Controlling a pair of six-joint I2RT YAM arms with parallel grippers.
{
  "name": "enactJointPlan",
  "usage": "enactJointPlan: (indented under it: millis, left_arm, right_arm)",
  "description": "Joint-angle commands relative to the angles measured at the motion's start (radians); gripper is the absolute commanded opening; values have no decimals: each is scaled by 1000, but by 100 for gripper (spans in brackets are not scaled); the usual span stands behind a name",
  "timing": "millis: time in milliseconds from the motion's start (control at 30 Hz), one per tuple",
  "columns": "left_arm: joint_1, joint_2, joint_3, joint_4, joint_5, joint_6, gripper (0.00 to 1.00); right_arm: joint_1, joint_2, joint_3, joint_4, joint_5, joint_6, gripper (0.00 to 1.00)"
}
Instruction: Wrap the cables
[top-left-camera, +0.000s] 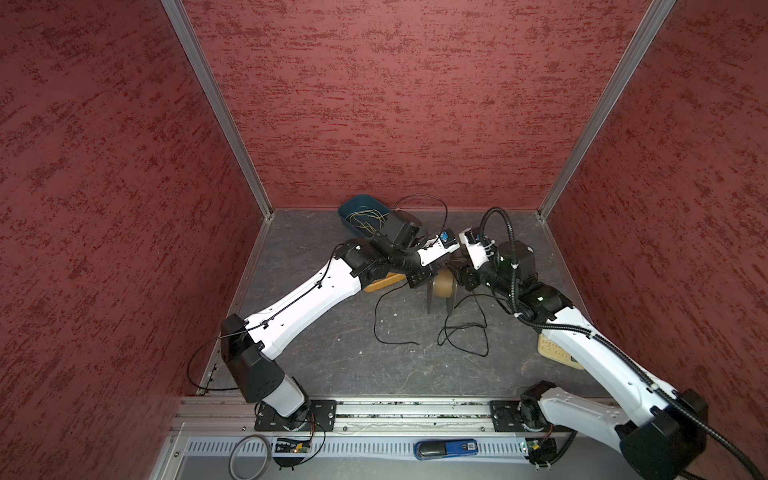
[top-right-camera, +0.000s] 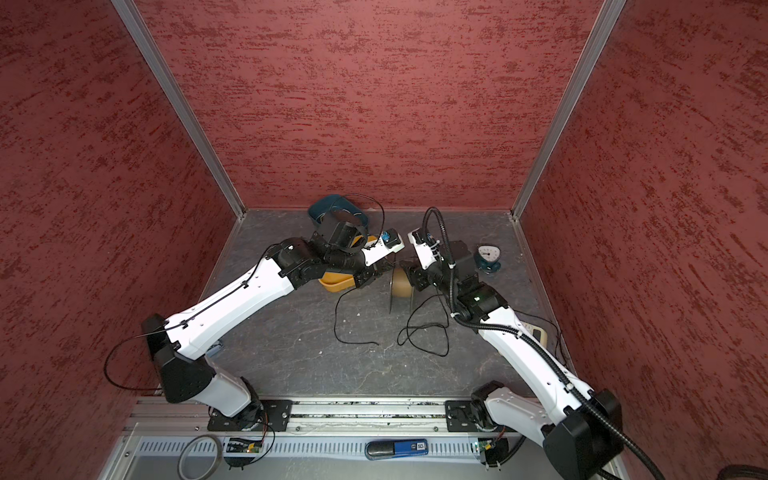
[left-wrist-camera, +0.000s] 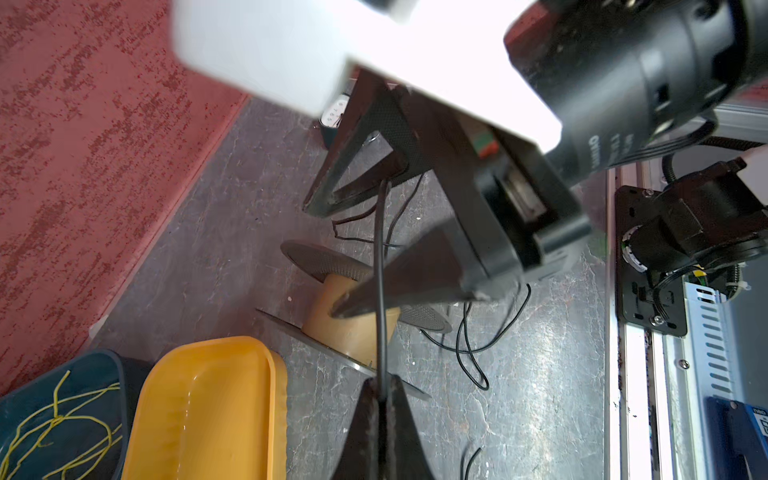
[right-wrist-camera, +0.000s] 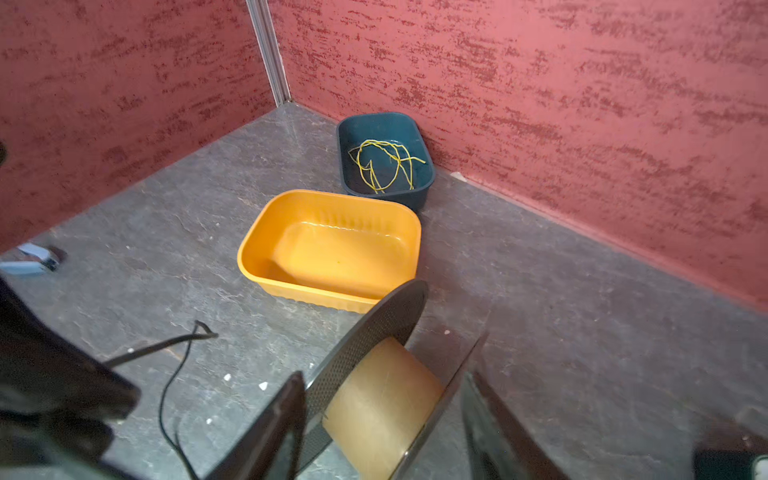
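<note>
Red walls (top-left-camera: 374, 104) ring the grey desk (top-left-camera: 332, 353), where my left gripper (left-wrist-camera: 380, 386) is shut tight on the thin black cable (left-wrist-camera: 379, 332), I think to lift it over the spool (right-wrist-camera: 374, 415), its loose loops lying nearby, and my right gripper (right-wrist-camera: 386, 374) is above the spool, maybe to take the cable too, though I cannot tell if it is closing.

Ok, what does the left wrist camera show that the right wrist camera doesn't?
Only the left wrist view: a white dial and the base rail. Only the right wrist view: the wall corner post. Both: the left hand on the black cord, the right hand open above the spool, the yellow tray, the dark blue tray holding yellow wire, and slack loops of that cord.
</note>
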Motion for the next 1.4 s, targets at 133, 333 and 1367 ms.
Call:
enactJointPlan:
  millis: [133, 333, 1367]
  left_arm:
    - [46, -24, -71, 53, 53, -26, 32]
    - [129, -109, -277, 234, 151, -105, 67]
    - [252, -123, -732, 832, 24, -330, 73]
  right_arm:
    - [7, -36, -1, 90, 10, -27, 1]
    - [5, -55, -4, 109, -6, 20, 0]
    - [-77, -106, 25, 100, -141, 185, 0]
